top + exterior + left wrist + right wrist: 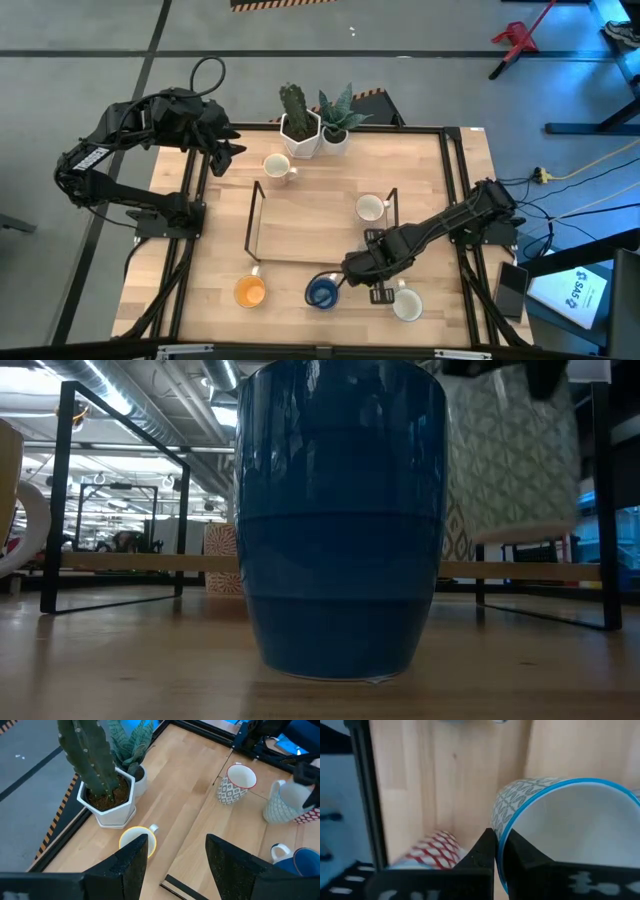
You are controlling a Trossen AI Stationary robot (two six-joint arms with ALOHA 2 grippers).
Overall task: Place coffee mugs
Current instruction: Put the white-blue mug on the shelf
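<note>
My right gripper (356, 268) is near the table's near edge, shut on a grey-patterned mug with a blue rim (555, 815). In the low view this mug (510, 460) hangs behind the blue mug (340, 520). The blue mug (322, 291) and the orange mug (250, 291) stand on their bases near the near edge. My left gripper (175, 850) is open at the far left, above and beside a cream mug (137, 840) that stands upright next to the plant pots. Two more white mugs (370, 208) (407, 303) stand on the right half. My right gripper pinches the patterned mug by its rim (501, 832), one finger (522, 857) inside the mug and one (482, 851) outside on the wall. The fingers come from above, pointing down. The mug hangs upright below them, and in the low view its base (505, 532) is clear of the table.
A black wire frame (255, 215) stands on the middle of the table. Two white pots with plants (300, 135) (337, 135) are at the far edge. A red-patterned mug (435, 851) lies close beside the held one. Black rails (458, 200) border the tabletop.
</note>
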